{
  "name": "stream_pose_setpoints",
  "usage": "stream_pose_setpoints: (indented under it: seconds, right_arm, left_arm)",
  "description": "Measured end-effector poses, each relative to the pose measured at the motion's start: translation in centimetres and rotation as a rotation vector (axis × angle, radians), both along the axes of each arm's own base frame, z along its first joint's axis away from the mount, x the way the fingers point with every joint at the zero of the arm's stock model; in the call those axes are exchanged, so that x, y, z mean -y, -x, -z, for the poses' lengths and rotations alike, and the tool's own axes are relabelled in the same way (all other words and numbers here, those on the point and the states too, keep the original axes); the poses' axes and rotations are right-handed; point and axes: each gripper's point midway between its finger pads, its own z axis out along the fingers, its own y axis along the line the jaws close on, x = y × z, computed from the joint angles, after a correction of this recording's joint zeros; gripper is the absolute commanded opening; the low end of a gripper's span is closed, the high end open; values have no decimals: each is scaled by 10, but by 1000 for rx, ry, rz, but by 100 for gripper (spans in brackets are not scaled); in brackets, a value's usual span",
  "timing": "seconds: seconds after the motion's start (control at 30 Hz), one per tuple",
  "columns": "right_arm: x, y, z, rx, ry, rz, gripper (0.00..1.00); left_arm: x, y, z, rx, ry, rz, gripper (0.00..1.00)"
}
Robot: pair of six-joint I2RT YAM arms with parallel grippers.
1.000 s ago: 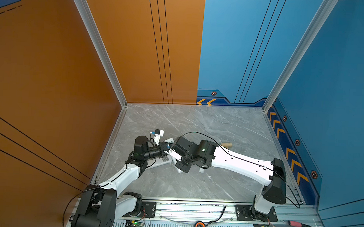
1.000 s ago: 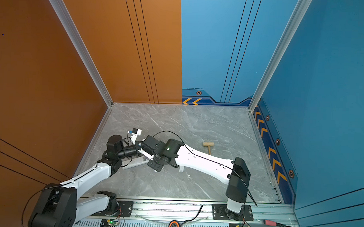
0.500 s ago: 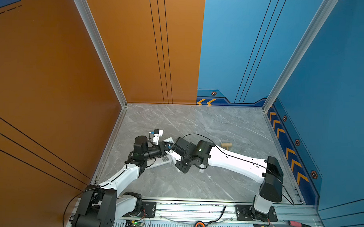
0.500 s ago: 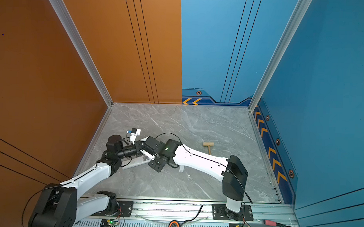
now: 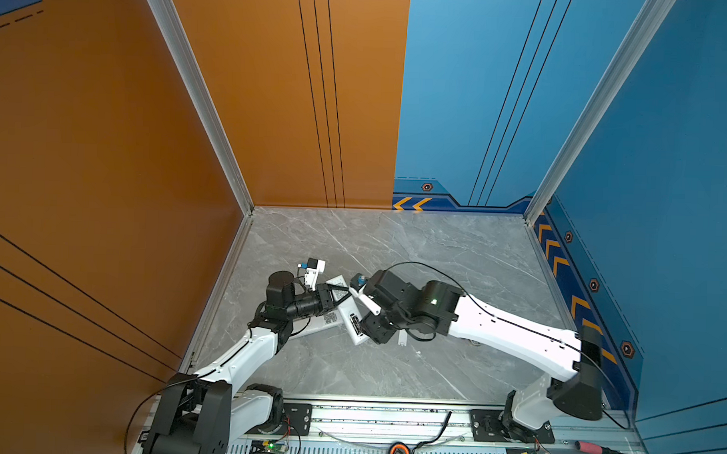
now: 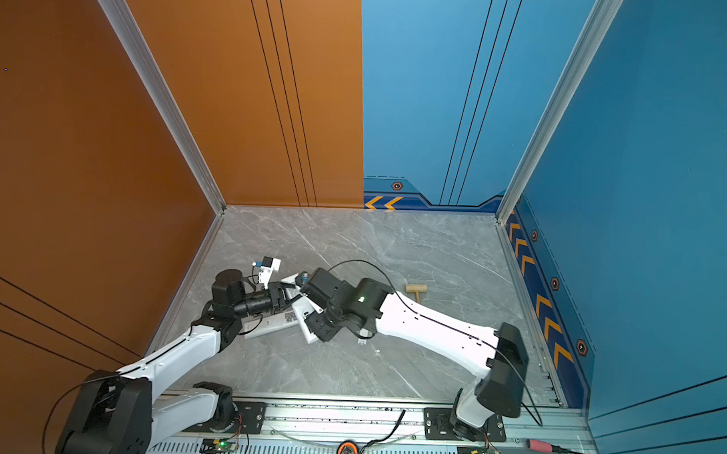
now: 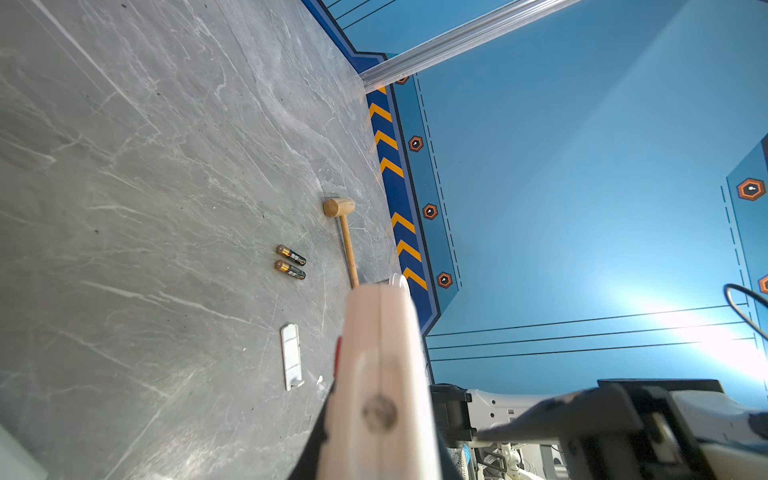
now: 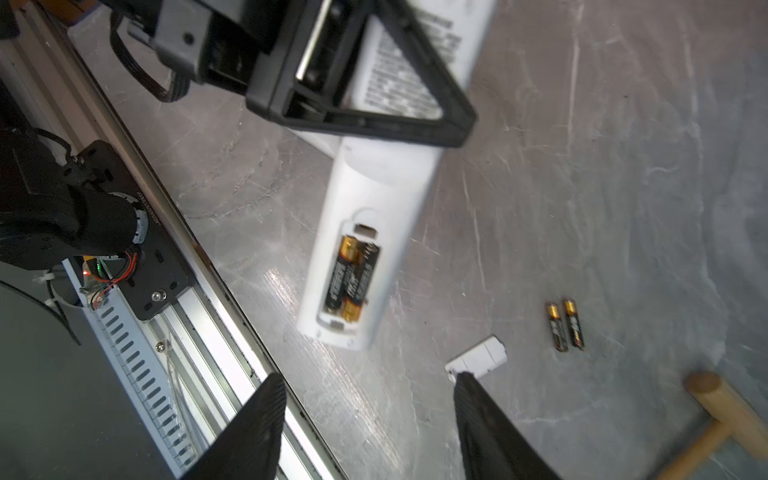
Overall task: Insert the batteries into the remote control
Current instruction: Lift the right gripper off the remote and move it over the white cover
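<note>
- Right pincer (image 8: 368, 378): jaws stand apart with nothing between them, hovering over the near end of the remote control (image 8: 374, 187).
- Remote control: white and stiff, probably light plastic. Its open bay faces up, with the near end low toward the tabletop (image 8: 582, 166).
- Bay: two batteries (image 8: 351, 282) sit side by side, copper ends opposed. They look seated, though the picture is slightly blurred.
- Battery cover (image 8: 478, 357): a small white plate lying flat just right of the remote's near end. It is thin, so I judge it hard to pinch off a flat surface.
- Left pincer (image 5: 334, 295): closed across the far half of the remote, over the printed label, bracing it. This hold leaves the bay clear.
- Second remote (image 6: 269, 325): lies flat to the left, partly under the left arm.
- Loose batteries (image 8: 565, 326): two lie right of the cover, parallel and nearly touching.
  - Judged light, rigid, smooth and round, so they will likely roll if nudged.
  - Best hold is across the black mid-body, with the jaws square to the axis.
  - Because the pair lies so close, one jaw may push the neighbouring cell.
- Wooden mallet (image 7: 345, 232): farther right, apart from the cells.
</note>
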Motion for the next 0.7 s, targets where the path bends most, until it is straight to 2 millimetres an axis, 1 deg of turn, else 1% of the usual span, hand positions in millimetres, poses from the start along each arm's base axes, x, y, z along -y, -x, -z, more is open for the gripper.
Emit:
stream_pose_setpoints:
  seconds: [0.03, 0.1, 0.17, 0.2, 0.27, 0.33, 0.37, 0.43, 0.53, 0.6, 0.7]
  right_arm:
    - [13, -3, -6, -4, -25, 48, 71]
    - [34, -11, -7, -18, -45, 133, 73]
    - [52, -21, 5, -49, -38, 225, 74]
    - [61, -27, 16, -76, -23, 272, 74]
    - [76, -37, 44, -142, 24, 362, 73]
    - [87, -50, 73, -210, 85, 445, 72]
    - [91, -56, 87, -242, 117, 477, 72]
    - [95, -59, 116, -306, 189, 519, 71]
    - [95, -54, 144, -378, 265, 534, 68]
    - [92, -52, 153, -410, 284, 535, 64]
    - [83, -50, 160, -444, 290, 530, 57]
  left_arm:
    - [-1, 0, 1, -5, -3, -3, 0]
    - [-3, 0, 3, -10, -11, -8, 0]
    - [-4, 0, 4, -17, -18, -9, 0]
    - [-5, 0, 5, -19, -21, -11, 0]
    - [-6, 0, 7, -26, -29, -15, 0]
    - [-7, 1, 9, -31, -36, -19, 0]
    - [-8, 1, 10, -33, -38, -20, 0]
    - [-8, 1, 11, -33, -42, -23, 0]
    - [-9, 1, 12, -37, -46, -24, 0]
    - [-9, 1, 13, -40, -49, -25, 0]
    - [-9, 1, 14, -44, -50, -26, 0]
